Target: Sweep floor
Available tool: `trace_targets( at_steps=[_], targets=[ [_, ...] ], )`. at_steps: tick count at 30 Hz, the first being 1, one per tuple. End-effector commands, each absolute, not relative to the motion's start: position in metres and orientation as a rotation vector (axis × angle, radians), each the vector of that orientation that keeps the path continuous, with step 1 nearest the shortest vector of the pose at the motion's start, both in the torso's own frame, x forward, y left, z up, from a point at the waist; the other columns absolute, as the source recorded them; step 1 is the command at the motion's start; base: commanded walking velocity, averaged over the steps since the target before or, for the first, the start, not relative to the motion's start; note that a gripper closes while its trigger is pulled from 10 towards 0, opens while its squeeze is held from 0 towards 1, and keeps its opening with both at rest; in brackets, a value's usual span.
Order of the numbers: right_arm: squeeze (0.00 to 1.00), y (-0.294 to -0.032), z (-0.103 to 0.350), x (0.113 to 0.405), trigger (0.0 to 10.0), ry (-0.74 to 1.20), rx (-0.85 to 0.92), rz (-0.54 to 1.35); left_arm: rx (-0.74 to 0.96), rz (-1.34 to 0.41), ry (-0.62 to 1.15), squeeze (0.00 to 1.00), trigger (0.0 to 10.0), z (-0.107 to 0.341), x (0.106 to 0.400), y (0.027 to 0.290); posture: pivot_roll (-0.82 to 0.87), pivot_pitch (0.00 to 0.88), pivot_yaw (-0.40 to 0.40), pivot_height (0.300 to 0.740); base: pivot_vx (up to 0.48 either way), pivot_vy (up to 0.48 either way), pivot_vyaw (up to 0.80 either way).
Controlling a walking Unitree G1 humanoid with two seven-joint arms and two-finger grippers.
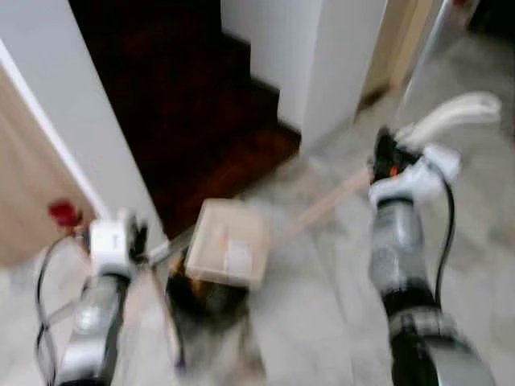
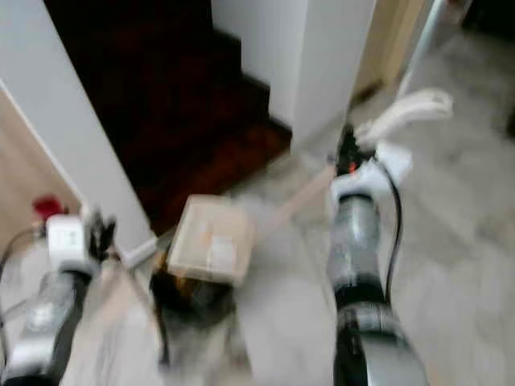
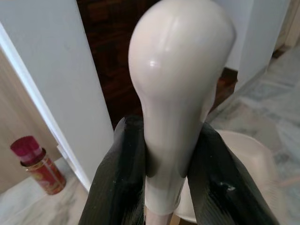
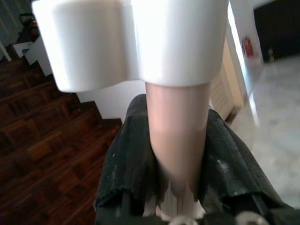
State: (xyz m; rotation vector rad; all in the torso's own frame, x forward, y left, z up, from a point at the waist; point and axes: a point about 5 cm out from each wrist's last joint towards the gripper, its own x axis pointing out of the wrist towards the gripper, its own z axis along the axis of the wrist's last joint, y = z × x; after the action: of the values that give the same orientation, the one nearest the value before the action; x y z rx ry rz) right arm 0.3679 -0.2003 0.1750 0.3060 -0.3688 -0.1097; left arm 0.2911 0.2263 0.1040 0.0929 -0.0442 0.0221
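**Two hands, two handles**

Two long-handled tools are held above the grey marbled floor point(image 1: 322, 314); the left hand point(image 3: 173, 159) is clamped round a cream rounded broom handle point(image 3: 180, 84); the right hand point(image 4: 176, 154), raised well forward on its outstretched arm, grips a pinkish shaft point(image 4: 177, 136) under a white fitting point(image 4: 131, 37), whose dustpan, beige and boxy, sits low beside a dark wooden stair; a red bottle point(image 3: 37, 164) stands by the white wall point(image 3: 51, 70).
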Motion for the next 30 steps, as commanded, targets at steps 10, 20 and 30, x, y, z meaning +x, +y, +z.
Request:
trace_targets(
  at_steps=[10, 20, 30],
  targets=[
    [0.0, -0.19, 0.201, 0.372, 10.0, -0.467, 0.32, -0.062, 0.094, 0.035, -0.114, 0.0, 10.0, 0.116, 0.291, 0.229, 0.08, 0.043, -0.007, 0.74, 0.0, 0.0, 0.0],
    [0.0, -0.163, 0.23, 0.361, 10.0, -0.649, 0.095, 0.101, 0.109, 0.01, -0.119, 0.0, 10.0, 0.115, 0.29, 0.224, 0.07, 0.049, -0.008, 0.74, 0.0, 0.0, 0.0],
    [0.0, -0.132, 0.241, 0.346, 10.0, -0.745, 0.074, 0.18, 0.13, -0.006, -0.117, 0.0, 10.0, 0.114, 0.29, 0.222, 0.07, 0.049, -0.007, 0.74, 0.0, 0.0, 0.0]
  ],
)
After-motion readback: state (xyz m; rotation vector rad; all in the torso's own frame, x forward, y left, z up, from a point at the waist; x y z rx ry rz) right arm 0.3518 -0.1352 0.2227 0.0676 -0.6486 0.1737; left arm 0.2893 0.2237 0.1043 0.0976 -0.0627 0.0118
